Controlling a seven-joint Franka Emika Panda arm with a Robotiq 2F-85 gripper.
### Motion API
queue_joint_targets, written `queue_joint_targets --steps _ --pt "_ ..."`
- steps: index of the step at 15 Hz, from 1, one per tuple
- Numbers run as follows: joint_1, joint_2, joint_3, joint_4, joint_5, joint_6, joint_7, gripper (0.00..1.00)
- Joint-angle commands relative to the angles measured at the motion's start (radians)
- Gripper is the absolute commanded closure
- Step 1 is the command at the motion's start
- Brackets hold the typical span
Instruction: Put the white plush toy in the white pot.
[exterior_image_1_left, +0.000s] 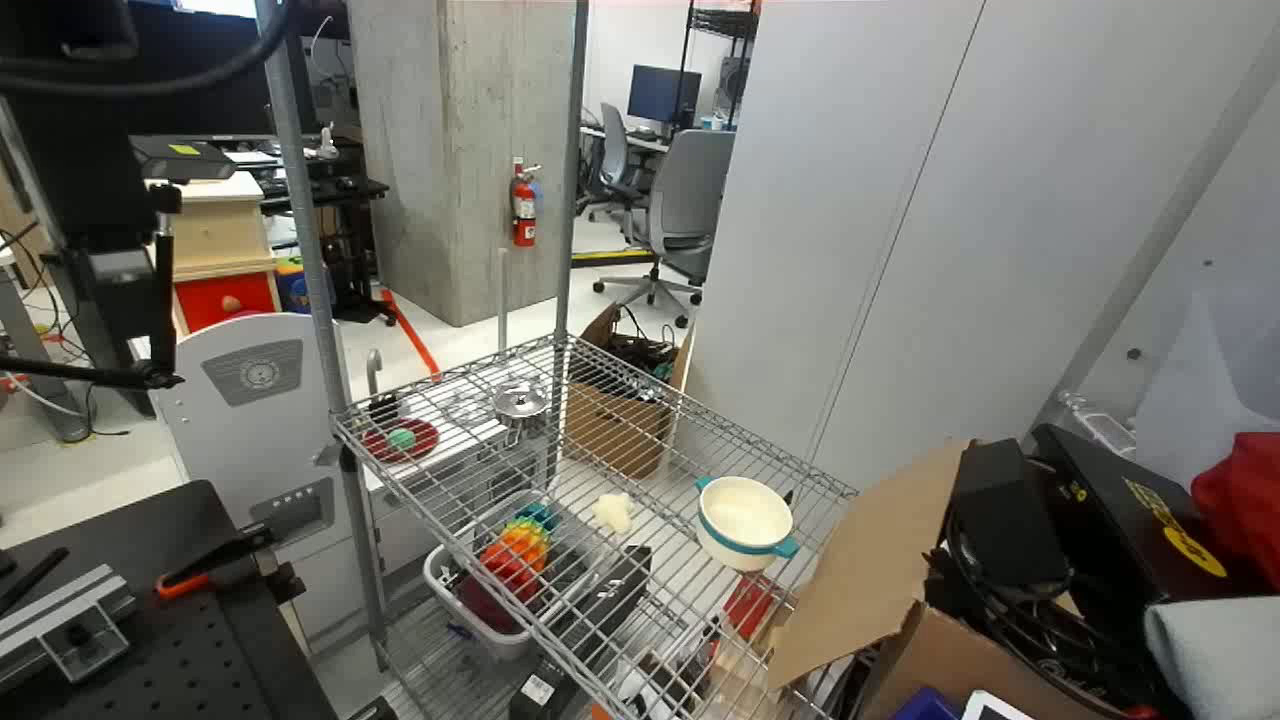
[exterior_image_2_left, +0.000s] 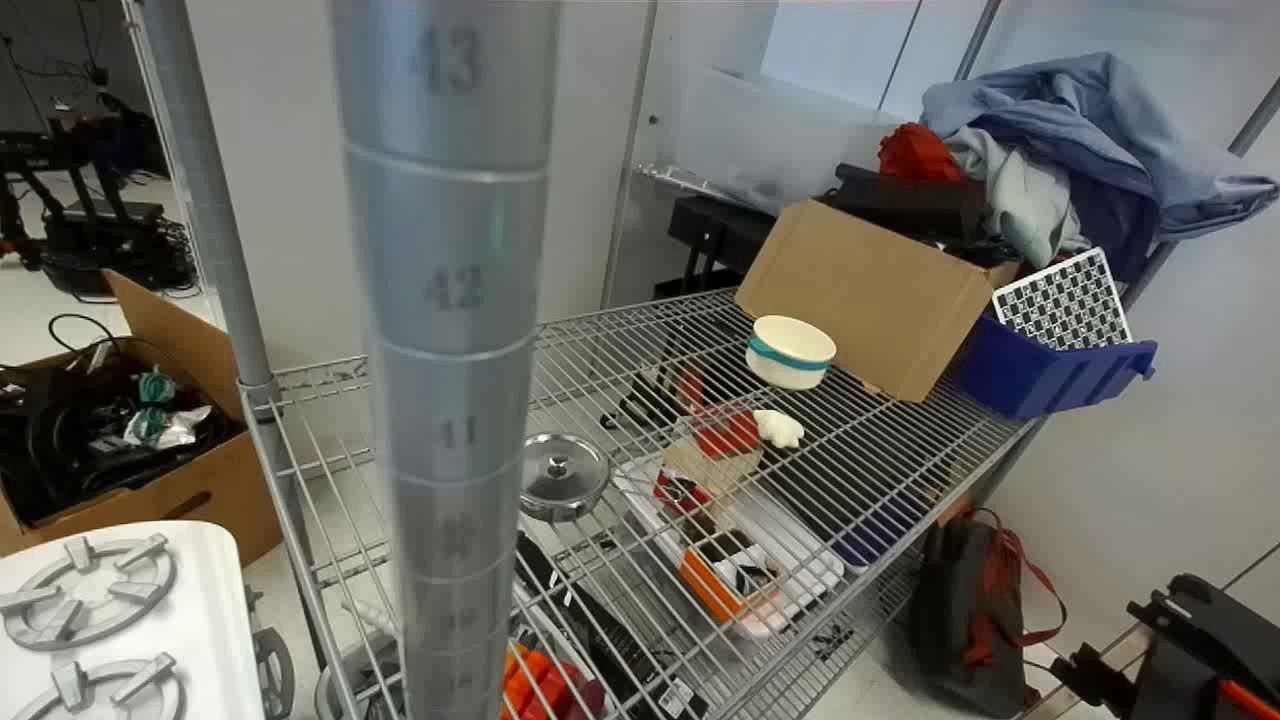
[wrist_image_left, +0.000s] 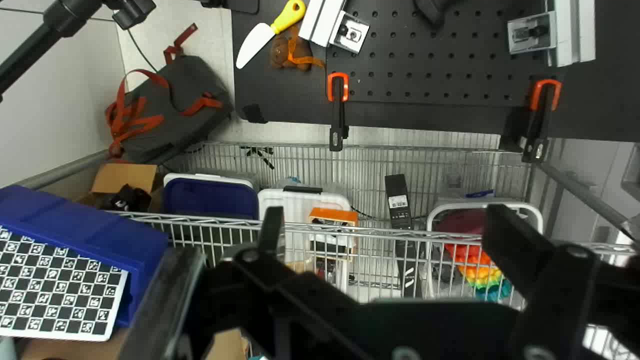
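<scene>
With gripper wide and empty, hangs off to the side of the wire shelf, away from the plush toy and the pot.

White plush toy and white pot share the wire shelf!

Here's the toy, off-white and lumpy, stubby lobes showing, lying on the shelf toward its middle, outside the pot. And there's the pot, cream-white, teal band, teal handles, standing upright on the same shelf, mouth up, pale interior showing, near the toy but clear of it!
</scene>
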Motion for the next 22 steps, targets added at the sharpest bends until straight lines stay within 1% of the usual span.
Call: queue_joint_targets --steps 1,11,12,13,16,18,20,22 --pt "0.011 0.0 -0.008 0.003 -0.006 -0.003 0.006 0.0" --pt "0.011 0.0 -0.008 0.004 -0.006 -0.003 0.006 0.0" --pt "-0.002 0.082 -0.016 0.03 -0.01 0.045 0.023 0.0" --pt "-0.008 0.118 -0.02 0.038 -0.012 0.078 0.033 0.0" --pt "-0.024 0.298 -0.047 0.055 -0.015 0.305 0.057 0.0" --pt "-0.036 0.415 -0.063 0.066 0.005 0.437 0.073 0.0" --pt "-0.038 0.546 -0.065 0.115 0.044 0.529 0.107 0.0" --pt "-0.033 0.681 -0.069 0.192 0.091 0.582 0.13 0.0"
